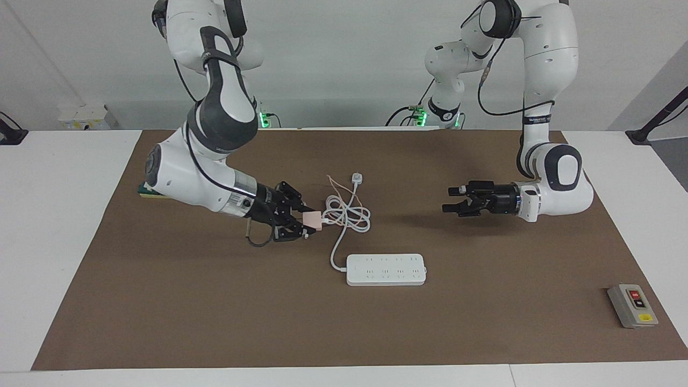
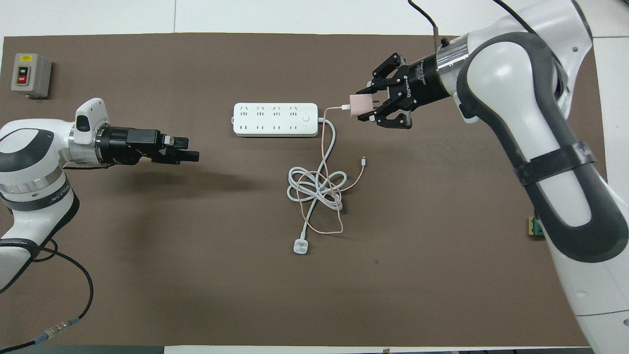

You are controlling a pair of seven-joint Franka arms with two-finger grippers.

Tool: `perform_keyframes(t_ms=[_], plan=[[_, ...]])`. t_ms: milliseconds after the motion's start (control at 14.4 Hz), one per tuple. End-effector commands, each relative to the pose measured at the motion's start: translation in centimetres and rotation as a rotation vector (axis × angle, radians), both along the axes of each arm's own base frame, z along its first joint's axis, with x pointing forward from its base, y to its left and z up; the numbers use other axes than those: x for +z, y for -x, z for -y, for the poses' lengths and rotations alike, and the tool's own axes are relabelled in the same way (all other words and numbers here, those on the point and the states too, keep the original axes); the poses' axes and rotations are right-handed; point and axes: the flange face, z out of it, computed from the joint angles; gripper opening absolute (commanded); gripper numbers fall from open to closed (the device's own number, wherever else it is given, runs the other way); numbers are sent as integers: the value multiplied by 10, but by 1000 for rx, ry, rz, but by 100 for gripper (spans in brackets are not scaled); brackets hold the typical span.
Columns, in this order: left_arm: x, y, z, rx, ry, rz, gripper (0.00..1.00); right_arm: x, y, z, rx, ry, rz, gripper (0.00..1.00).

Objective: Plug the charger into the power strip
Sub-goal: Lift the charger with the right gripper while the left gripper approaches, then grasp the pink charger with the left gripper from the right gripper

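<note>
Count: you have one charger, one strip, one button box.
Right end effector: pinching the charger, raised over the counter beside the strip's coiled cord.
Left end effector: fingers spread, holding nothing, raised over the bare counter.
Strip: flat on the counter, mid-table; you can see the charger clear of its sockets.

the grey box is showing "on" on its top button and "off" on its red one. other words are looking too small to read.
</note>
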Motion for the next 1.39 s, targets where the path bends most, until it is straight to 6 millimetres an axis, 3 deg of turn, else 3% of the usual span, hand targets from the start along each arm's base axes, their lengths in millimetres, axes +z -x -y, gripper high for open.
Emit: perform_keyframes(t_ms=[0,209,348,626,765,1322], plan=[[7,38,3,108,6,-17,99,3,4,-52,-36,-15,23,0],[10,32,7,146,13,-9,99,2,16,-99,-36,-15,56,0],[14,26,32,187,44,-3,99,1,28,-133,-33,-33,60,0],[21,17,50,203,27,25,99,-12,43,-175,-52,-30,62,0],[23,15,56,201,21,34,99,-14,47,-187,-55,-29,75,0],[18,10,59,232,50,68,99,-13,53,-197,-65,-36,58,0]])
